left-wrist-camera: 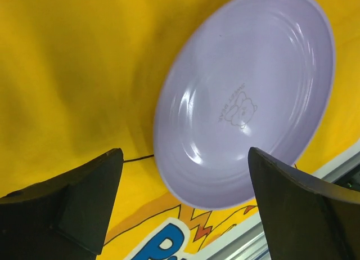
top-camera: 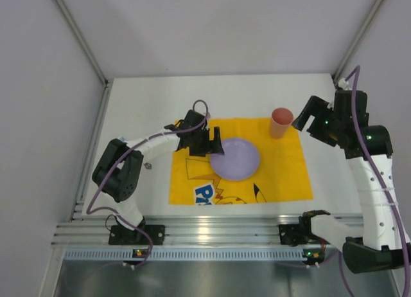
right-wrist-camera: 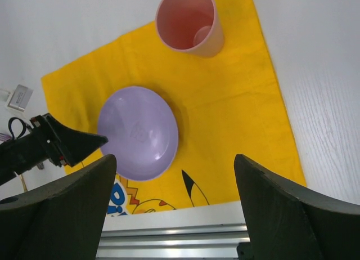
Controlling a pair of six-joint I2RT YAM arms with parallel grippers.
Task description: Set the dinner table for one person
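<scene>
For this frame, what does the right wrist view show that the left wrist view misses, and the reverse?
Right wrist only: the pink cup upright at the mat's far corner, wide stretches of the white dinner table, the left hand seen from outside near the plate's edge, and the open right hand. Left wrist only: the left hand's own open fingers and a readable bear print at the plate's centre. Both: the purple plate lying on the yellow mat.

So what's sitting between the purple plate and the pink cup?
Nothing but bare yellow mat. The right wrist view shows the purple plate and pink cup apart, with only cloth between them.
</scene>
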